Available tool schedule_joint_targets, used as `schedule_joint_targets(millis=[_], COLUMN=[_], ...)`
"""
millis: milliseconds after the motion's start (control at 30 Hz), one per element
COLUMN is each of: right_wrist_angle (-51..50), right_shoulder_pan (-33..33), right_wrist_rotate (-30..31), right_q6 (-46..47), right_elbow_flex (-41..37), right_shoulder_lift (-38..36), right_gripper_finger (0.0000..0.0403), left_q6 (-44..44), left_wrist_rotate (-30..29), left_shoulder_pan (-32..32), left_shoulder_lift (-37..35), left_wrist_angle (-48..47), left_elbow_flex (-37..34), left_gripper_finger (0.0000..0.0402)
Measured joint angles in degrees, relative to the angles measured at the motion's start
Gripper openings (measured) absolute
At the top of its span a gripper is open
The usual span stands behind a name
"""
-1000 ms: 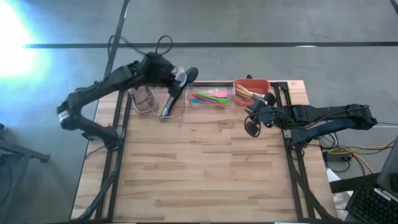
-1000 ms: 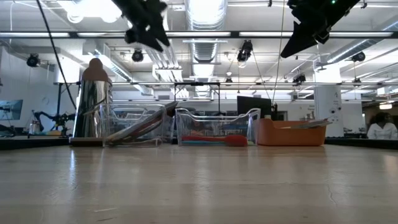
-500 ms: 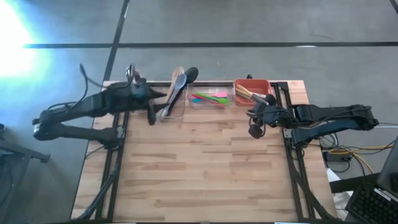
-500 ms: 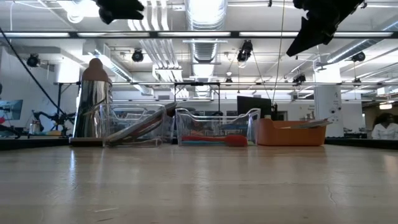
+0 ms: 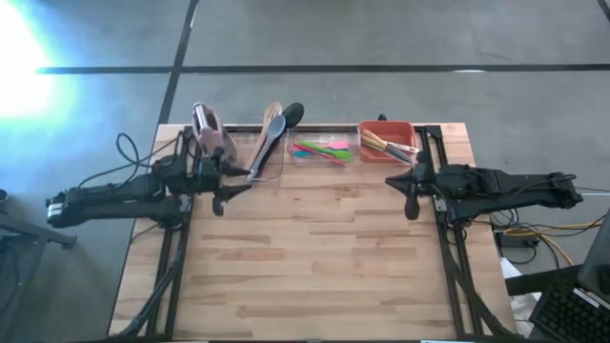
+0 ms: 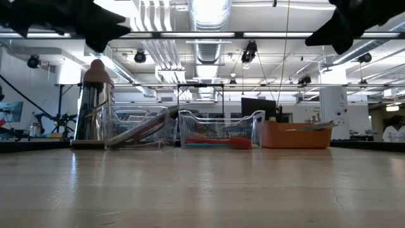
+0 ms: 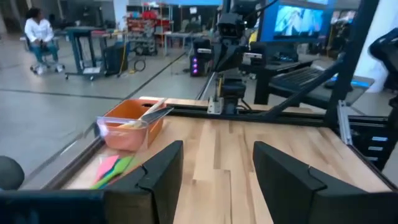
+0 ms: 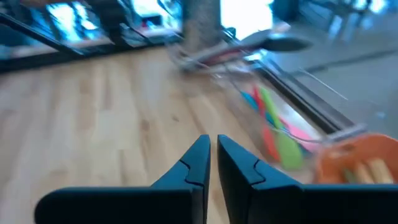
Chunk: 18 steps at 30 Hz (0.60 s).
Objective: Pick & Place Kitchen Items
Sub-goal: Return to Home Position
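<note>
Desk [image 5: 315,267] layout: all items sit in one row along the far edge. From left, that's a rack [image 5: 206,124] with a pinkish top, then left clear bin [image 5: 274,164], middle clear bin [image 5: 319,161] and orange bin [image 5: 386,124]. Bins stand just beside each other, and the rack is just left of the left clear bin.

Contents:
- long serving spoons [image 5: 270,138] lie tilted in the left clear bin. One is black, one wooden, one grey, and their heads stick out past its far rim.
- silicone spatulas [image 5: 319,150] lie flat in the middle clear bin, pink, green and blue. Low view also shows a red head at its right end.
- pale-handled utensils [image 5: 384,143] lie across the orange bin, ends resting on its rim.

Left hand [image 5: 221,195] is over the desk's left side, near the left clear bin's near corner and above the surface. Its fingers [image 7: 163,177] are about half open and hold nothing.

Right hand [image 5: 410,191] is over the right side, on the near side of the orange bin and also off the surface. Its fingers [image 8: 194,163] are pinched to a narrow slit with nothing between them.

Hands are well apart, with desk between them.

Room behind: a person [image 7: 38,31] sits far off.
</note>
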Motion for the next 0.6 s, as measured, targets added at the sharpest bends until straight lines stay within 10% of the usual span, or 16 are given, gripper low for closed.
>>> schedule_joint_targets(millis=[600], right_wrist_angle=[15.3], right_shoulder_pan=[0.2], right_wrist_rotate=[-7.4], right_q6=[-7.5], right_elbow_flex=[-19.8], right_shoulder_lift=[-28.2], right_gripper_finger=[0.0008], left_q6=[0.1], left_wrist_rotate=[3.9], left_shoulder_pan=[0.0], left_shoulder_lift=[-19.8], left_wrist_angle=[1.0], left_elbow_flex=[-17.2], left_gripper_finger=[0.0197])
